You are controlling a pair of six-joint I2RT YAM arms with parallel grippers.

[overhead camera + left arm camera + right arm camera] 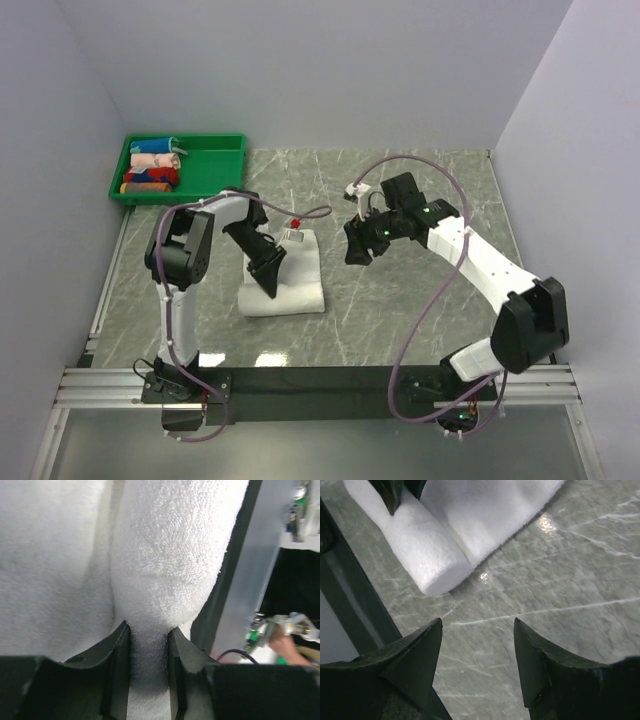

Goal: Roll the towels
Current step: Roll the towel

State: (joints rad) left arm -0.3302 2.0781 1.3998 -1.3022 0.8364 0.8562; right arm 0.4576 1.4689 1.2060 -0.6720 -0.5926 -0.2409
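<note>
squeezing the towel is what my left claw does right now. its two fingers are pressed together on a fat fold of the white fluffy cloth, so that claw is clamped on the towel, at the end closest to my bases.

the towel lies on the grey table, in front of my left arm. the close end is curled into a rolled part. this rolled part is like a short log, and its long way goes from left to right across the table. past it lies the flat part, not rolled yet. the flat part is a short piece, and it points away from me, toward the back wall.

so i think the job is about half way. the log has to tumble away from me, over the flat piece, to eat it up. my left claw is the one touching it, so i think it has to do the pushing.

my right claw is off to the right of the towel, up over bare table. its fingers are wide apart and hold nothing. the log's right end is near it, but not touching.

far away in the back left corner sits a green tray with little bright cloths in it.
</note>
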